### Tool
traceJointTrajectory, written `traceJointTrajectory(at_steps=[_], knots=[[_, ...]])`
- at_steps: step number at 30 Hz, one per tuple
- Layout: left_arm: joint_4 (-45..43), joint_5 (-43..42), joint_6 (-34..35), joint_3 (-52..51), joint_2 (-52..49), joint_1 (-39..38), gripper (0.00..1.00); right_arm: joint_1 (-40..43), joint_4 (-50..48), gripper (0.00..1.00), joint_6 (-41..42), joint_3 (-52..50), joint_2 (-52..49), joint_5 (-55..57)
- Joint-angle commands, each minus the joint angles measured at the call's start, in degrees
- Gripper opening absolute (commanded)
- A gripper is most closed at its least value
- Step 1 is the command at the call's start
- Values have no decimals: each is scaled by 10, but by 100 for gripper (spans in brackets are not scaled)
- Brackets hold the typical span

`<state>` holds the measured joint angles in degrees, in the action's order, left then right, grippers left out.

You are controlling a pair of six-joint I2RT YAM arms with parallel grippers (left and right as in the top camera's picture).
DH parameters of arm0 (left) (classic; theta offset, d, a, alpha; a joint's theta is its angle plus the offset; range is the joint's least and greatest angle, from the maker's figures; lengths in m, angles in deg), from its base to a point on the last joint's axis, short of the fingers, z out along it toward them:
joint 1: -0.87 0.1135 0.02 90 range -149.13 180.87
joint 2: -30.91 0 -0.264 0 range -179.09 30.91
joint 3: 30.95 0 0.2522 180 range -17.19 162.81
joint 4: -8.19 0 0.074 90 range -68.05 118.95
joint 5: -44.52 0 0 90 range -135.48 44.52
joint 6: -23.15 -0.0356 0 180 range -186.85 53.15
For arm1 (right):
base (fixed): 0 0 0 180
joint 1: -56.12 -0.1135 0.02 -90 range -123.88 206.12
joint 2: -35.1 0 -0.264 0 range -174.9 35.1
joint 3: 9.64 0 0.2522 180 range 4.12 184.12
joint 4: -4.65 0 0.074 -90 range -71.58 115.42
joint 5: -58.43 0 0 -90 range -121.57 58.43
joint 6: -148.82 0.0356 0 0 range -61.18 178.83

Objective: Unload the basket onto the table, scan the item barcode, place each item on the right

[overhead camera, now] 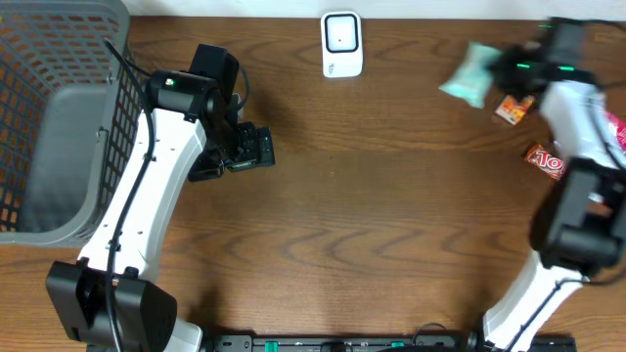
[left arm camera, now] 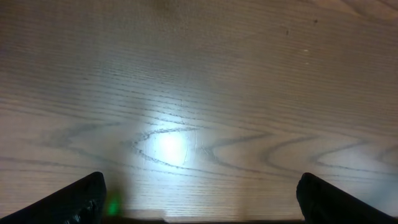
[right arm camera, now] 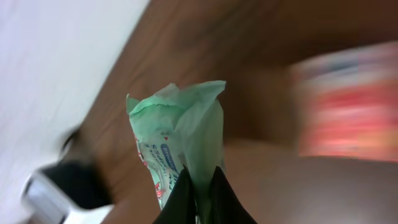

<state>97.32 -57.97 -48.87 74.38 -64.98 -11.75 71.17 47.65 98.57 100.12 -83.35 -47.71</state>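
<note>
A pale green wipes packet (overhead camera: 472,73) hangs above the table at the back right, blurred by motion. My right gripper (overhead camera: 511,68) is shut on its edge; in the right wrist view the two black fingers (right arm camera: 183,198) pinch the green packet (right arm camera: 180,134). The white barcode scanner (overhead camera: 341,44) stands at the back centre of the table, to the left of the packet, and shows blurred at the lower left of the right wrist view as the scanner (right arm camera: 59,193). My left gripper (overhead camera: 256,150) is open over bare wood (left arm camera: 186,112), its fingertips (left arm camera: 74,202) wide apart and holding nothing.
A grey mesh basket (overhead camera: 59,117) fills the left side of the table. Red and orange snack packets (overhead camera: 548,156) lie at the right edge near the right arm. Another small packet (overhead camera: 511,108) lies just under the held item.
</note>
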Motion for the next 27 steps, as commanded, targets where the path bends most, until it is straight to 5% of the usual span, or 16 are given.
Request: traceJointTrajectory(at_steps=[1,13,22,27], knots=[[2,6,-5,0,-1,2,98,51,41,1,-88,10,35,42],[2,6,-5,0,-1,2,98,78,42,1,-113,10,34,-71],[2,6,-5,0,-1,2,98,-93,-145,1,-13,10,18,-90],[2,6,-5,0,-1,2,98,-200,-261,1,33,10,-17,24]])
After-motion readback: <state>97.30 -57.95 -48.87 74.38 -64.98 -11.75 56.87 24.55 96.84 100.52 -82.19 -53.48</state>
